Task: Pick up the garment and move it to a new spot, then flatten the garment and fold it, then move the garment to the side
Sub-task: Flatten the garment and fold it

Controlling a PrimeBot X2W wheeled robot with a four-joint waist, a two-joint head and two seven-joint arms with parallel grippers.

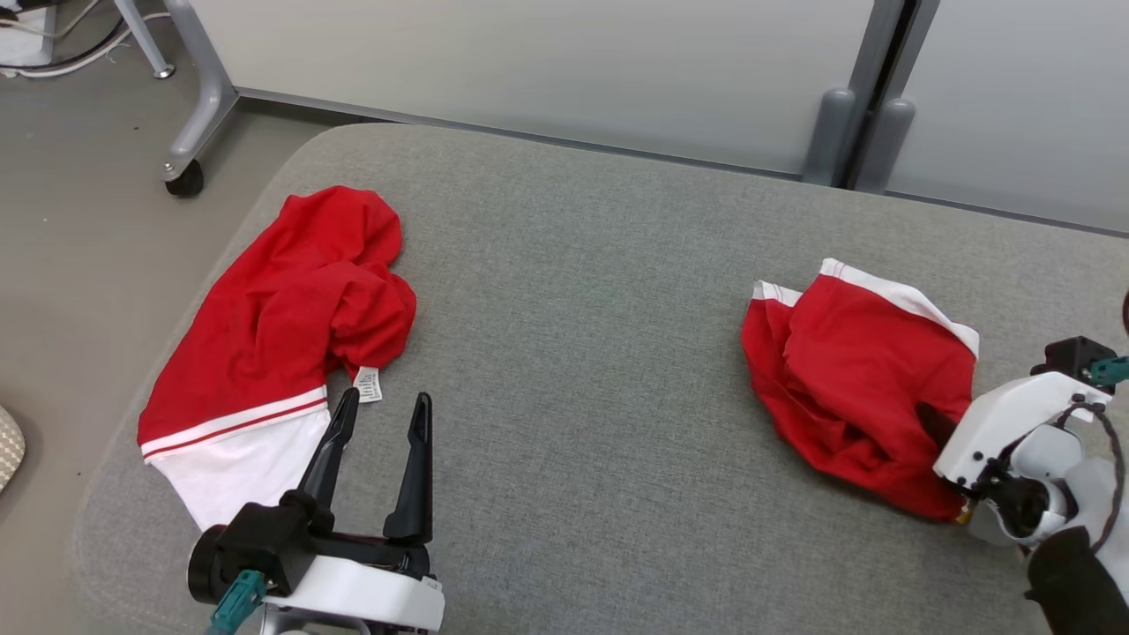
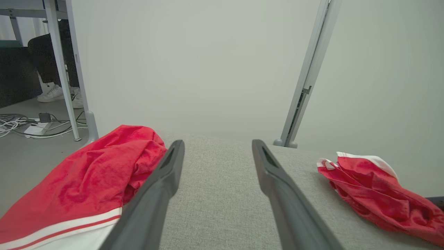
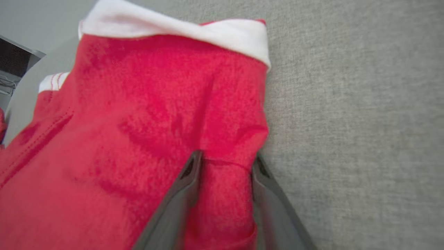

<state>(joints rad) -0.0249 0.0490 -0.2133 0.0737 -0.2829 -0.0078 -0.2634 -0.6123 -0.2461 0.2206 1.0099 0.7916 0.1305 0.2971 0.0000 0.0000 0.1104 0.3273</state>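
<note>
A crumpled red garment (image 1: 864, 370) with white trim lies on the right of the grey cushion (image 1: 582, 370); it also shows in the left wrist view (image 2: 374, 191). My right gripper (image 1: 928, 416) is pushed into its near edge. In the right wrist view the two fingers of the right gripper (image 3: 226, 155) stand apart, astride a raised fold of the red garment (image 3: 156, 104), touching it on both sides. A second red and white garment (image 1: 282, 309) (image 2: 86, 180) lies at the left. My left gripper (image 1: 385, 397) (image 2: 218, 143) hovers open just right of it, holding nothing.
The cushion's rounded left edge drops to the floor. A grey frame leg on a caster (image 1: 185, 176) stands at the back left, and pale partition panels (image 1: 529, 62) run behind. Cables (image 2: 20, 125) and a person's shoes (image 2: 52, 93) lie beyond.
</note>
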